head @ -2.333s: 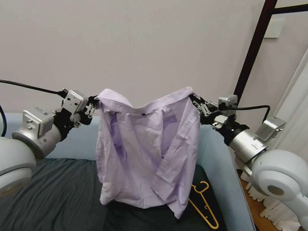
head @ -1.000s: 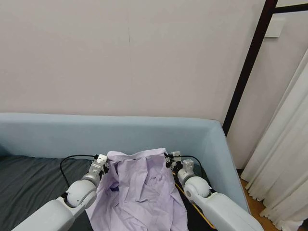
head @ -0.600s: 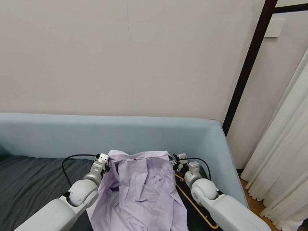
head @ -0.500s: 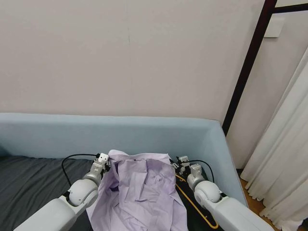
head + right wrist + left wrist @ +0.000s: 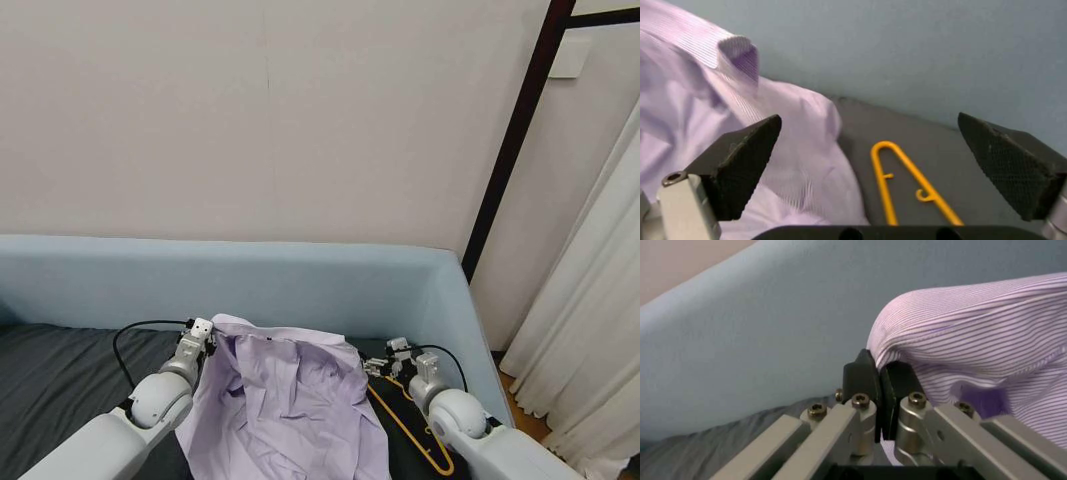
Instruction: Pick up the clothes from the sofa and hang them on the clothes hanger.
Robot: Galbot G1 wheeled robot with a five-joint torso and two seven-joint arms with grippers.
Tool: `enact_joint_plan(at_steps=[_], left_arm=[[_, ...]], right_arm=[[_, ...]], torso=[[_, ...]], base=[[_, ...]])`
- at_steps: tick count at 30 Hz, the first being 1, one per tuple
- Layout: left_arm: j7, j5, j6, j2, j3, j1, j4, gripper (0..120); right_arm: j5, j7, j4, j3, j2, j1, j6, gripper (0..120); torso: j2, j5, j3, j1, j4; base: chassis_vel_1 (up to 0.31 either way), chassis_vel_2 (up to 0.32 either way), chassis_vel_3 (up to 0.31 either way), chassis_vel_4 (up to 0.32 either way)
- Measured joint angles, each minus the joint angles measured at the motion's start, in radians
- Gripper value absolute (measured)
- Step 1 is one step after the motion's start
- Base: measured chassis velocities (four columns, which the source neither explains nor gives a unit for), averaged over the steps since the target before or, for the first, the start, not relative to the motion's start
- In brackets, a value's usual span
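Shirt, lilac with fine stripes, lies in a crumpled heap on the dark seat cover of the pale blue sofa, at the lower middle of the head view.

The left tool sits at the heap's upper left corner. In the left wrist view its fingers are pressed together on a fold of the shirt, so it has hold of the cloth.

The right tool is just off the heap's right edge. In its own wrist view the right tool stands wide open and holds nothing, with the shirt to one side.

A yellow hanger lies flat on the seat at the lower right of the head view. The right wrist view shows the hanger just beside the shirt's edge, though whether they touch cannot be told.

By this layout the task looks to be at an early stage. The garment is gripped at one corner only, most of it rests on the sofa, and the hanger lies untouched. Lifting the shirt, getting it onto the hanger and hanging it up all appear left to do.
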Motion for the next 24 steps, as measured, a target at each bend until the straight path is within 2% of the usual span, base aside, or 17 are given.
enact_joint_plan(at_steps=[2, 5, 7, 15, 24], left_arm=[[-0.001, 0.0, 0.0, -0.001, -0.001, 0.0, 0.002, 0], [-0.003, 0.003, -0.002, -0.006, -0.002, 0.001, 0.014, 0], [-0.003, 0.006, -0.007, -0.008, -0.002, 0.004, 0.021, 0], [-0.002, 0.008, -0.008, -0.009, 0.004, 0.004, 0.014, 0], [0.002, 0.011, -0.008, 0.007, 0.011, 0.015, -0.026, 0]], right_arm=[[0.042, -0.011, 0.01, 0.016, -0.002, -0.012, 0.014, 100], [0.199, -0.007, 0.019, 0.082, 0.01, -0.027, 0.052, 100], [0.229, 0.005, 0.004, 0.116, 0.009, -0.027, 0.048, 100], [0.179, 0.009, -0.067, 0.12, -0.009, -0.06, 0.008, 100], [0.046, -0.049, -0.258, 0.126, 0.049, -0.094, -0.001, 100]], torso=[[0.0, 0.0, 0.0, 0.0, -0.0001], [0.0, 0.0, 0.0, 0.0, -0.0001], [0.0, -0.0002, 0.0, 0.0, 0.0002], [0.0, 0.0, 0.0, 0.0, -0.0002], [0.0, 0.0, 0.0, 0.0, 0.0]], base=[[0.0, 0.0, 0.0, 0.0], [0.0, 0.0, 0.0, 0.0], [0.0, 0.0, 0.0, 0.0], [0.0, 0.0, 0.0, 0.0], [0.0, 0.0, 0.0, 0.0]])
